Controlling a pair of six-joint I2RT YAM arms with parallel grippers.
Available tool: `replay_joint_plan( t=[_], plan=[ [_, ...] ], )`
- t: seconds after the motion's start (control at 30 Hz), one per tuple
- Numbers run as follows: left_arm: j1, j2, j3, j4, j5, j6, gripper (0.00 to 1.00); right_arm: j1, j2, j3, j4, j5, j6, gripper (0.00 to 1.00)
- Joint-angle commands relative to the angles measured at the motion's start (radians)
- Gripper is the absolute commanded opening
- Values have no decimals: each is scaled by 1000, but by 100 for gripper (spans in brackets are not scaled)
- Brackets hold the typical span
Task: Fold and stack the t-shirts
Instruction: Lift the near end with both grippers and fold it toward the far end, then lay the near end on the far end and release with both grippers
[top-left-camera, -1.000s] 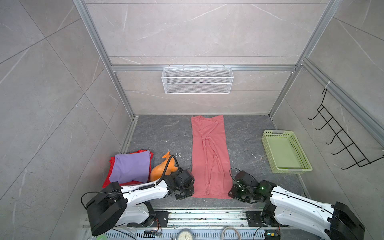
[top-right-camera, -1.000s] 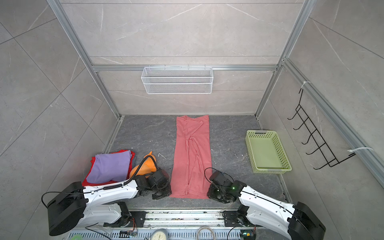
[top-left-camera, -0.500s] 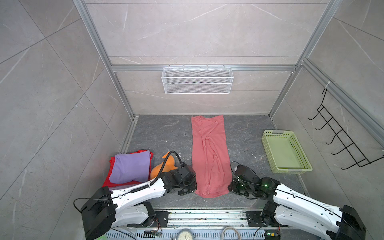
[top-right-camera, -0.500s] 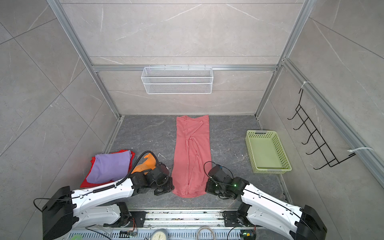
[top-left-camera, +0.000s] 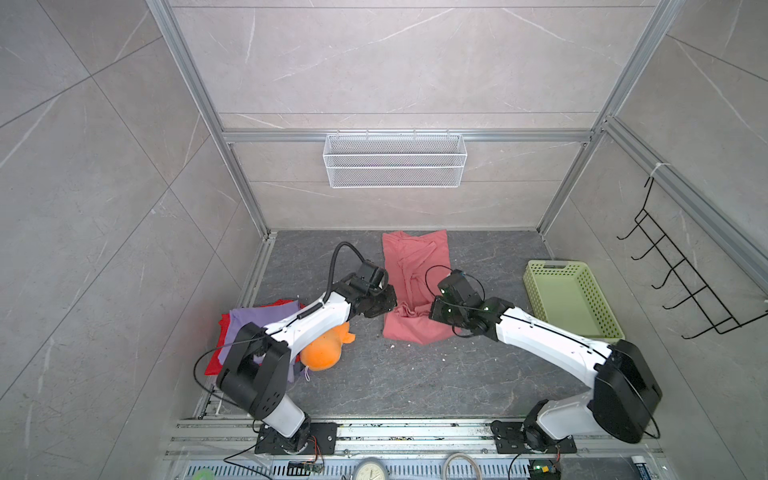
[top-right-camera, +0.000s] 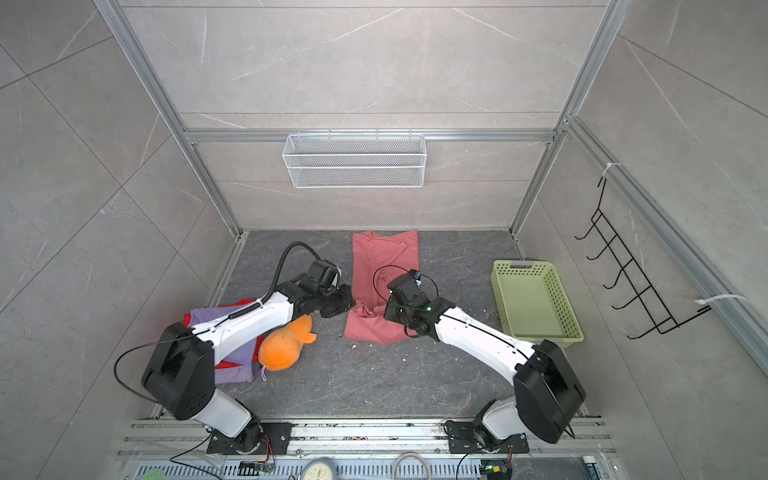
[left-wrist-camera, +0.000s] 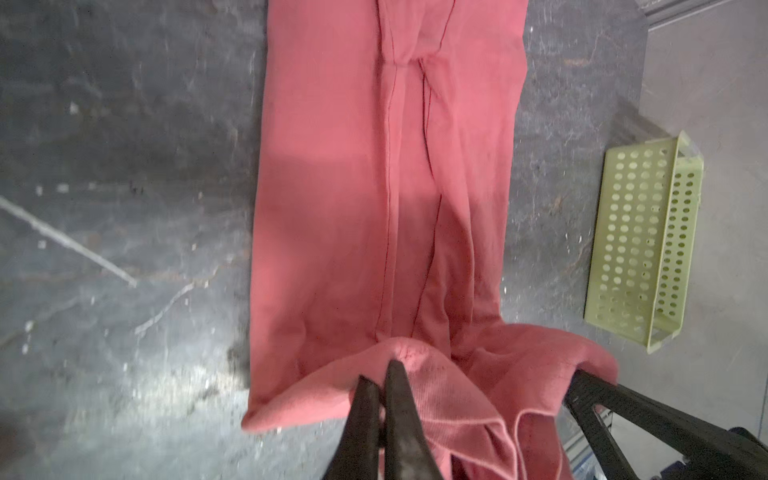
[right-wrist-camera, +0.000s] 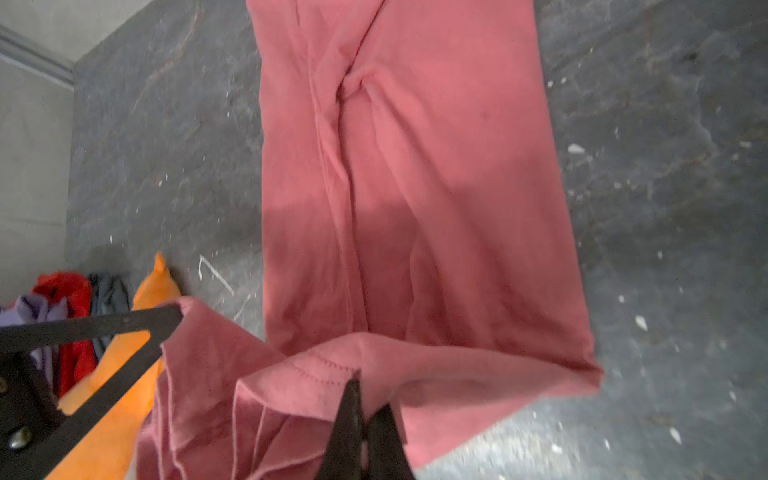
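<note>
In both top views a long pink shirt (top-left-camera: 415, 266) lies down the middle of a dark table (top-left-camera: 415, 374). A second ago it lay flat at full length, with both claws low at its near edge. Now the left claw (top-left-camera: 394, 305) and right claw (top-left-camera: 432, 311) are pressed together on the two near corners and have carried that edge up and away from the front, so the near end doubles over and the shirt looks shorter (top-right-camera: 384, 257). A purple shirt (top-left-camera: 257, 320) on a red shirt (top-left-camera: 214, 361) sits at the left beside an orange toy (top-left-camera: 322, 353). A green basket (top-left-camera: 536, 286) stands well apart at the right.

Left wrist view: the left claw (left-wrist-camera: 384, 370) pinches a raised bunch of pink cloth, with the rest stretching flat beyond it.

Right wrist view: the right claw (right-wrist-camera: 361, 395) pinches the stitched edge, which sags between the two claws.

This looks like the start of a lengthwise fold. The lifted edge probably needs carrying to the far end and laying square before the shirt joins the pile
</note>
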Motion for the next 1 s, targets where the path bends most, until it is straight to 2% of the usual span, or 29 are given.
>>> replay_joint_plan(
  t=[0.0, 0.13, 0.23, 0.43, 0.63, 0.77, 0.97],
  plan=[
    [50, 105, 107, 43, 46, 81, 0, -70, 114, 83, 80, -37, -73, 2],
    [98, 249, 214, 60, 85, 95, 0, -133, 286, 204, 92, -81, -115, 1],
    [122, 328, 269, 80, 117, 90, 0, -163, 358, 264, 87, -88, -112, 0],
    [161, 402, 325, 58, 88, 79, 0, -224, 382, 259, 88, -52, -73, 0],
    [172, 428, 358, 56, 130, 92, 0, -273, 390, 238, 134, -90, -61, 0],
    [174, 437, 383, 45, 112, 94, 0, -292, 425, 265, 132, -109, -53, 0],
    [187, 476, 413, 39, 125, 76, 0, -324, 483, 302, 173, -191, -40, 5]
  ],
)
